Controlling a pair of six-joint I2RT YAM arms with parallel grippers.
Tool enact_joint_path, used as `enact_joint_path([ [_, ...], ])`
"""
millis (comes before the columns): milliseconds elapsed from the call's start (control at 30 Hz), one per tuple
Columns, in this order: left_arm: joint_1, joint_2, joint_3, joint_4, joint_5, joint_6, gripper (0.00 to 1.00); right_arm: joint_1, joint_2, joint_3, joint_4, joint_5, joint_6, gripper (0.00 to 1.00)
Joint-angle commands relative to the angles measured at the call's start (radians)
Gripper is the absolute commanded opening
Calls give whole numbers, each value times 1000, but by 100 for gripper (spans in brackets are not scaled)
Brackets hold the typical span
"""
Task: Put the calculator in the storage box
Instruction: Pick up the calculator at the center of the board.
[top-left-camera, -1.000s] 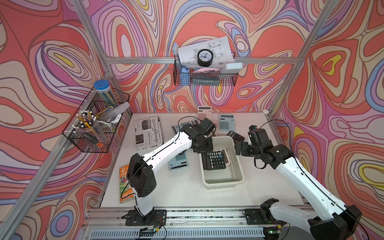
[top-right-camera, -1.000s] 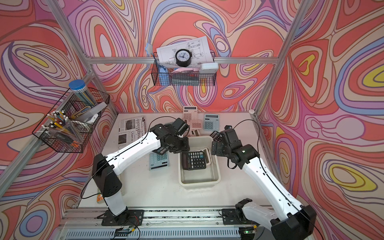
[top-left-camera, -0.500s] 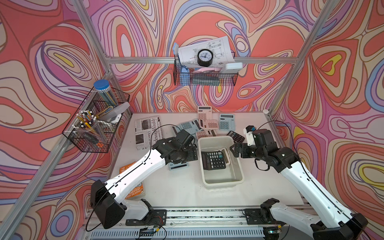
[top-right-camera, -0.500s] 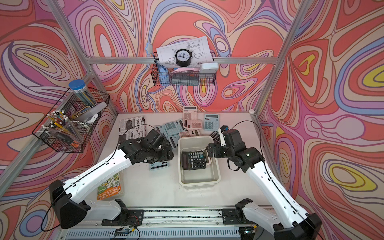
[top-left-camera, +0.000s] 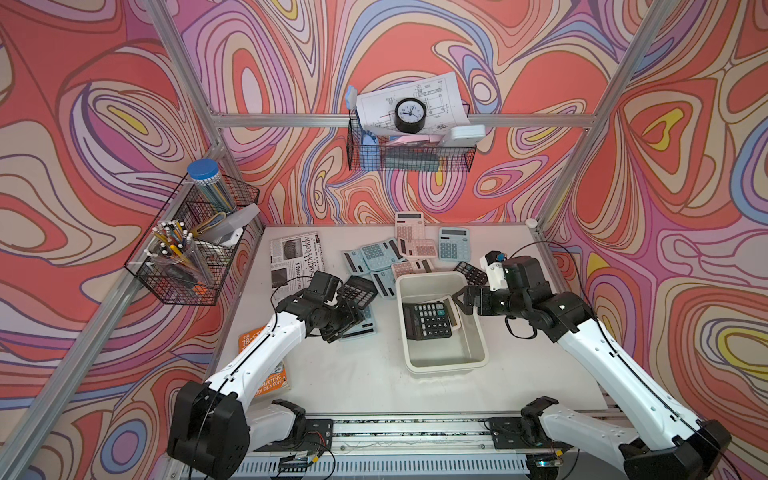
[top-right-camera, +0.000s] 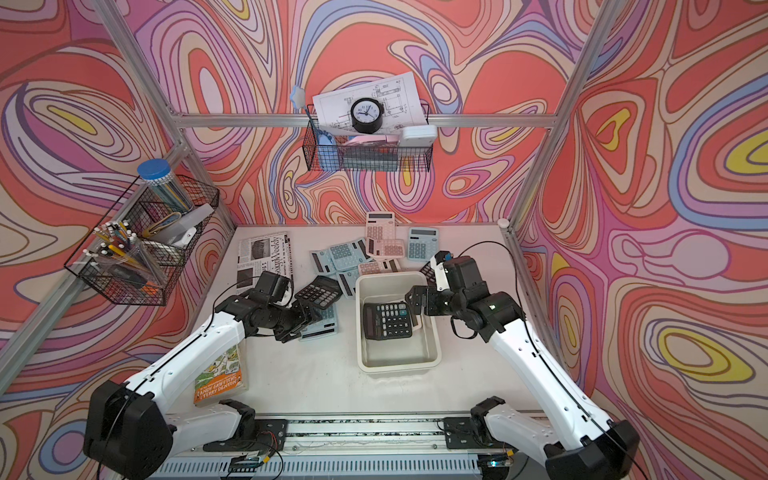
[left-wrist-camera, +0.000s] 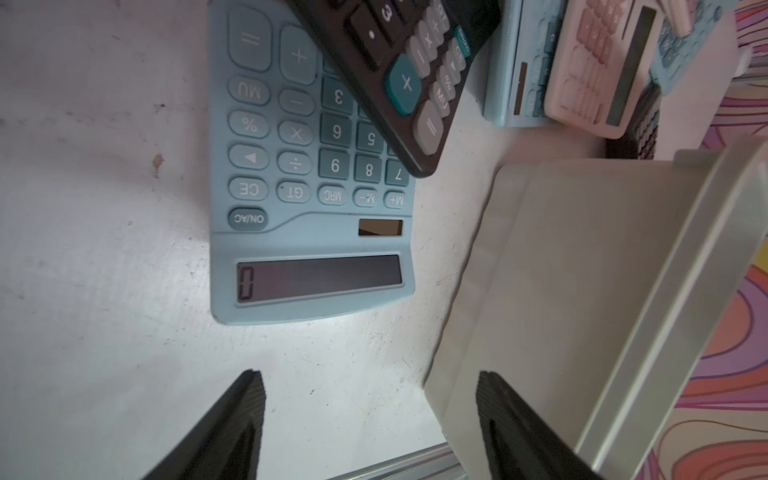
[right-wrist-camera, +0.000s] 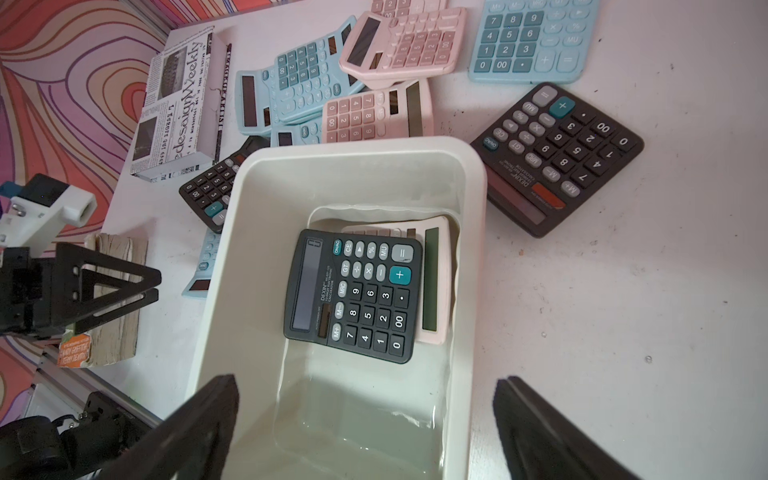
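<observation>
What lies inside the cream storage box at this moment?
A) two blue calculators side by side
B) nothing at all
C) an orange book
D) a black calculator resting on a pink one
D: the right wrist view shows the black calculator lying face up on top of a pink calculator inside the storage box, and both top views agree.
</observation>
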Motion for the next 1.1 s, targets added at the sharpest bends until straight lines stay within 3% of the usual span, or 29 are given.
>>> enact_joint_path([
  [0, 27, 44, -7, 147, 117, -50, 65, -3, 7, 14, 11, -13, 4, 98],
  [167, 75, 130, -4, 207, 140, -89, 51, -4, 7, 8, 12, -8, -1, 98],
  [467, 139, 226, -23, 278, 127, -122, 50, -4, 5, -4, 12, 2, -10, 98],
  [567, 152, 267, -20, 322, 152, -130, 31, -4, 8, -6, 8, 9, -12, 98],
  [833, 157, 330, 2, 343, 167, -136, 0, -4, 1, -5, 1, 14, -15, 98],
  [1067, 158, 204, -52, 301, 99, -135, 0, -4, 0, -4, 0, 13, -15, 98],
])
